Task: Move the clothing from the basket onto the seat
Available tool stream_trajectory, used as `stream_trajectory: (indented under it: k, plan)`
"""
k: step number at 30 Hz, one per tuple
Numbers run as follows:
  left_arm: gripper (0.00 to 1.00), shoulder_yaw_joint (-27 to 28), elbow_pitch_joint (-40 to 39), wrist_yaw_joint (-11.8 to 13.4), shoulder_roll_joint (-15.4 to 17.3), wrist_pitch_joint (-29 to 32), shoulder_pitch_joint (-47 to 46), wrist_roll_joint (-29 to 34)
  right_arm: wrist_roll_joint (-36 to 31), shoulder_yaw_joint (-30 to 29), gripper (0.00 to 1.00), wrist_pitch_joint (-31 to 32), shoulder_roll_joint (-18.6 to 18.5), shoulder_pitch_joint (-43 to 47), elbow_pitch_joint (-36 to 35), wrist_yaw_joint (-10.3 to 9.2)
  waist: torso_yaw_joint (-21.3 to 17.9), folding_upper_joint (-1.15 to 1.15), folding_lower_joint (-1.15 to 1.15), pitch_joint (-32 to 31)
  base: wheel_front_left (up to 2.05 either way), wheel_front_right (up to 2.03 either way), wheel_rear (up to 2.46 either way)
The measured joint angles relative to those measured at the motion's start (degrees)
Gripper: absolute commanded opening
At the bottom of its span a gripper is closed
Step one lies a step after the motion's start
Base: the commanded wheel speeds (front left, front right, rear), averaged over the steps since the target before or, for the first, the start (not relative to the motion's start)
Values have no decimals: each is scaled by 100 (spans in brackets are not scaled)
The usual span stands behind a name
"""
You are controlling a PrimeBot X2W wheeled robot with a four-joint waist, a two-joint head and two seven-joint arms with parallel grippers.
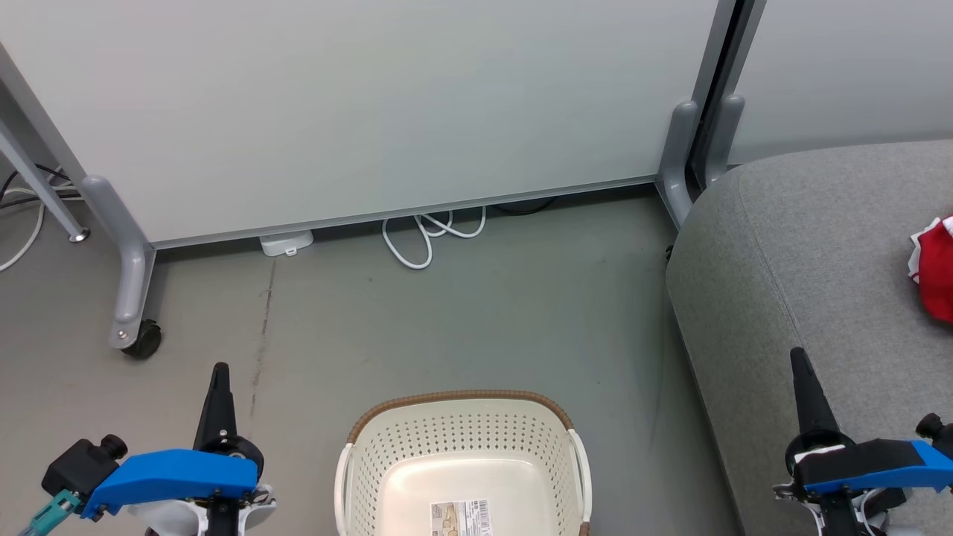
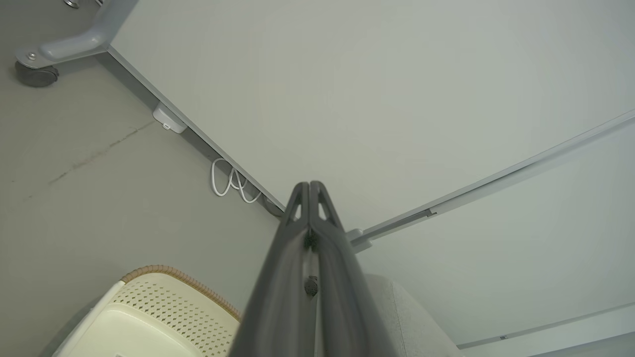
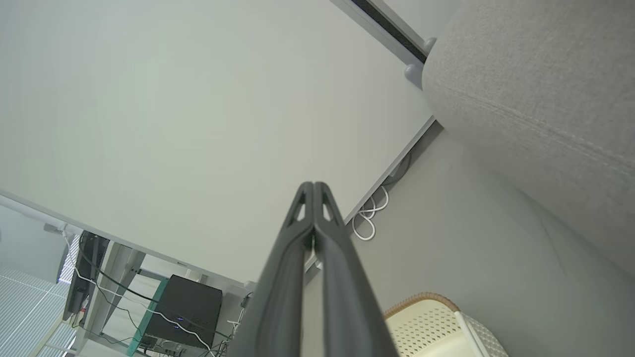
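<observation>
The white perforated basket [image 1: 461,439] with a brown woven-look rim stands on the floor at the bottom middle of the head view, with a label on its bare bottom and no garment in it. Red clothing [image 1: 936,268] with white trim lies on the grey seat [image 1: 804,246] at the right edge. My left gripper [image 1: 220,370] is shut at the lower left, left of the basket, holding nothing. My right gripper [image 1: 798,353] is shut at the lower right, over the seat's front edge. The basket [image 2: 149,317] and the seat [image 2: 407,317] also appear in the left wrist view, and the basket [image 3: 436,327] and the seat [image 3: 536,89] in the right wrist view.
A pale partition panel [image 1: 357,112] on grey castor feet [image 1: 134,298] closes the back. White cables [image 1: 424,238] and a small white box [image 1: 287,243] lie at its base. Grey floor [image 1: 484,320] stretches between panel, basket and seat. A dark box with cables [image 3: 183,312] stands beyond the panel.
</observation>
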Motion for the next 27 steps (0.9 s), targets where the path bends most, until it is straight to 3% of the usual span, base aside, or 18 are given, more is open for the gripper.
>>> stream_trajectory:
  k: [27]
  plan:
    - [0,180,-78,-14,0,393,-38,-1552,1619,-14,0,388,-5,-33,-1,0,-17,0,0,-72,0,0,0]
